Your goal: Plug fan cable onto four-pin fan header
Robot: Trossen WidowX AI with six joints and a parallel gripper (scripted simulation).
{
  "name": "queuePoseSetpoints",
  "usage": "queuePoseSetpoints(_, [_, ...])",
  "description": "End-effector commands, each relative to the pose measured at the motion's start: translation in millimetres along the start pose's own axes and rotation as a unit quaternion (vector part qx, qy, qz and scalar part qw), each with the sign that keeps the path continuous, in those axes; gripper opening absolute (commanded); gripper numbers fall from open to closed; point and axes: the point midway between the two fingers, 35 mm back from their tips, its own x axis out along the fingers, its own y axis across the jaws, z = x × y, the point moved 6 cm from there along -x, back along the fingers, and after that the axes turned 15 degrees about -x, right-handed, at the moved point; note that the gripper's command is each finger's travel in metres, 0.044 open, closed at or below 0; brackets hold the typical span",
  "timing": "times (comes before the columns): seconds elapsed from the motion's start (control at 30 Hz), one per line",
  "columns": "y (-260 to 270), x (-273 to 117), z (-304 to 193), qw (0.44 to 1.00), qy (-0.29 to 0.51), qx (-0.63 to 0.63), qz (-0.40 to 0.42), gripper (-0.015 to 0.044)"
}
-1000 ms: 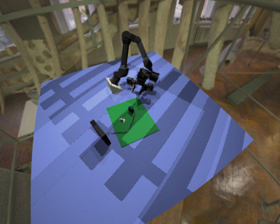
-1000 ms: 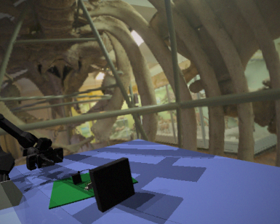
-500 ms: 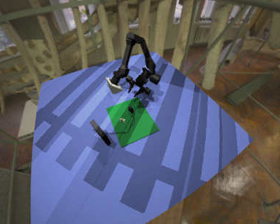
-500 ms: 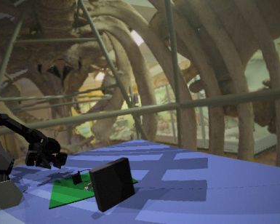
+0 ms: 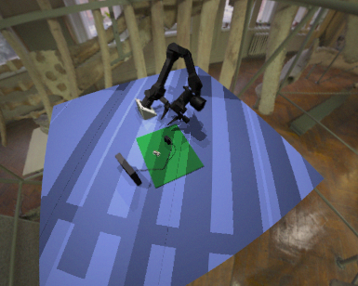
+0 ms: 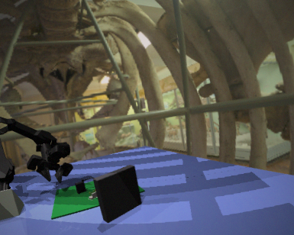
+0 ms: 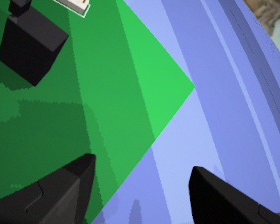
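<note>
Top view, left to right: fan [image 5: 128, 169] [image 6: 120, 194] stands on edge on the table [image 5: 104, 232] [image 6: 219, 183] [image 7: 176, 130], just beside the board [image 5: 183, 162] [image 6: 63, 204] [image 7: 106, 120]. Cable [image 5: 165, 168] runs from it across the green to the plug. Header [image 5: 156, 153] [image 6: 92, 195] [image 7: 76, 5] is on the board, pins uncovered, so not mated. Plug [image 5: 167, 139] [image 6: 80, 187] [image 7: 31, 42] is over the board near the header, apart from it; can't tell if it's resting flat on the surface. Gripper [image 5: 165, 122] [image 6: 54, 181] [image 7: 143, 169] is past the board's far corner, raised, jaws parted, nothing between them, plug out of reach. Arm [image 5: 165, 74] [image 6: 28, 131] is folded up behind it. My read: we're at the approach, pre-grasp; insertion not done. Next: bring the fingers back over the plug, square them to its sides, lower with room each side, close on the body, not the cable. Then lift, line up with the four pins, press straight down till seated, open, back off. Risks: off-centre close twists the plug; skewed entry catches a pin; cable drag pulls it off line.
</note>
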Motion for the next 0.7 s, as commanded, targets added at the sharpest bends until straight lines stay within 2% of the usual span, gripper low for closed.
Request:
queuePoseSetpoints(0.0, [-1.4, 2.0, 4.9, 0.998, 0.051, -0.018, 0.012, 0.0205])
queuePoseSetpoints(0.67, [-10.4, 6.2, 31.6, 0.963, 0.225, -0.059, 0.138, 0.0205])
